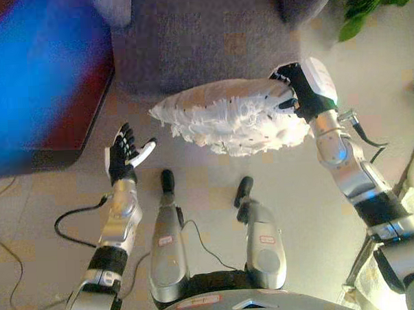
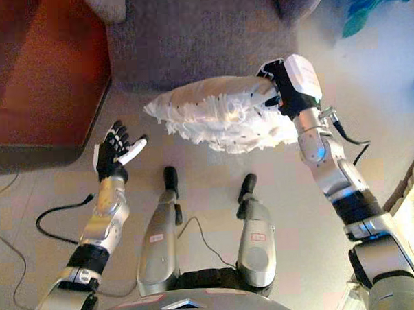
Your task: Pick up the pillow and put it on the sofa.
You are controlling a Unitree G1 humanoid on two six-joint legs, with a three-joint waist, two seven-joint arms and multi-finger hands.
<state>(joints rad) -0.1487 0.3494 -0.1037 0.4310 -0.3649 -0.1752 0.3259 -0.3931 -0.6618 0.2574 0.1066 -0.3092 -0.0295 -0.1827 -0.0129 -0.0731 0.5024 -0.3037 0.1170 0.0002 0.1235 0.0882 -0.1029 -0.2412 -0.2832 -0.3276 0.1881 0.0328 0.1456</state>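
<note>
A white shaggy pillow hangs in the air just in front of the grey sofa, lying roughly level. My right hand grips its right end, fingers curled into the fur. My left hand is off to the pillow's left and lower, open with fingers spread, touching nothing. The pillow's left tip sticks out free toward that hand.
A dark red-brown cabinet stands at the left beside the sofa. A green plant shows at the top right. Beige floor lies below the pillow.
</note>
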